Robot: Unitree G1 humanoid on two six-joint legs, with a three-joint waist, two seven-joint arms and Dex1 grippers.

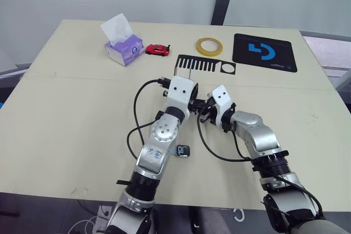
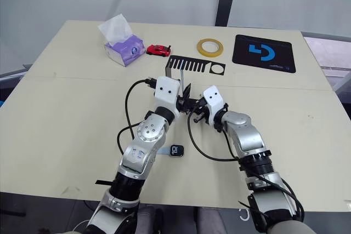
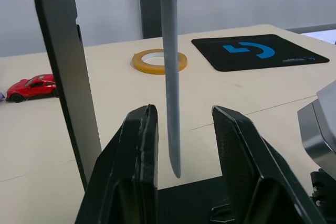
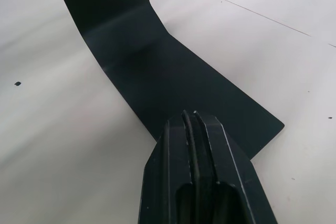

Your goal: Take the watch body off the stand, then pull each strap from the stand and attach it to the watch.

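The black stand (image 1: 205,65) is upright at mid-table, its comb-like top plate facing me. One pale grey-blue strap (image 3: 171,77) hangs from that comb, and its lower end dangles between the fingers of my open left gripper (image 3: 184,115) without touching them. My right gripper (image 4: 191,118) is shut, with its tips at the edge of the stand's flat foot (image 4: 173,77). The watch body (image 2: 176,149) lies flat on the table near the front, beside my left forearm. A pale strip (image 2: 164,150) shows at its left side, partly under the arm; I cannot tell if they are joined.
Along the table's far side are a purple tissue box (image 1: 124,49), a red toy car (image 1: 157,50), a yellow tape roll (image 1: 209,46) and a black mat with a blue logo (image 1: 265,52). Black cables loop beside both forearms.
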